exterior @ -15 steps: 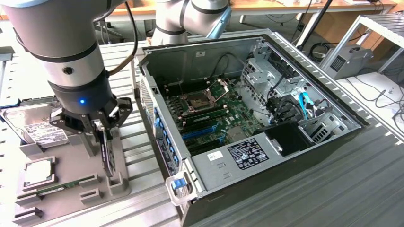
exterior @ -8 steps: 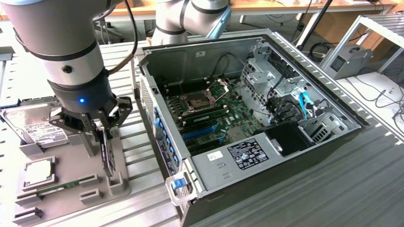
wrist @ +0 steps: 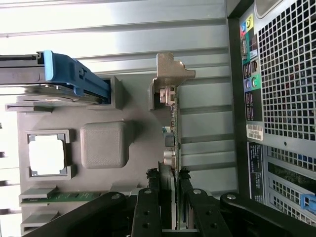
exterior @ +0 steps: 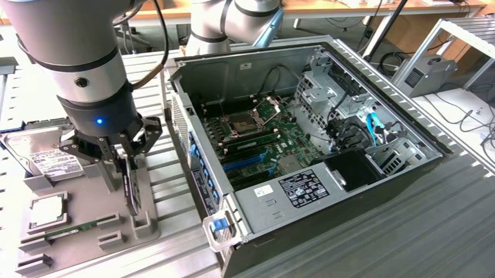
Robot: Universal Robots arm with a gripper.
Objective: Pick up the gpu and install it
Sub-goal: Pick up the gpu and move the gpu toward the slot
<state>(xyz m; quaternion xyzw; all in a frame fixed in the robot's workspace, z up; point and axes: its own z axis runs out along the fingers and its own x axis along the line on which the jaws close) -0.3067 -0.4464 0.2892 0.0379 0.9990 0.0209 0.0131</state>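
The gripper holds the graphics card on edge above the grey plastic holder [exterior: 81, 200] on the tabletop [exterior: 433, 231], clear of its slots, silver bracket at one end, just beside the open computer case [exterior: 232, 69]. The jaws sit narrow, one on each face of the card, seemingly pinching it. This looks like the pick-up step, with the card already lifted. Installing it calls for carrying it over to the computer case next.
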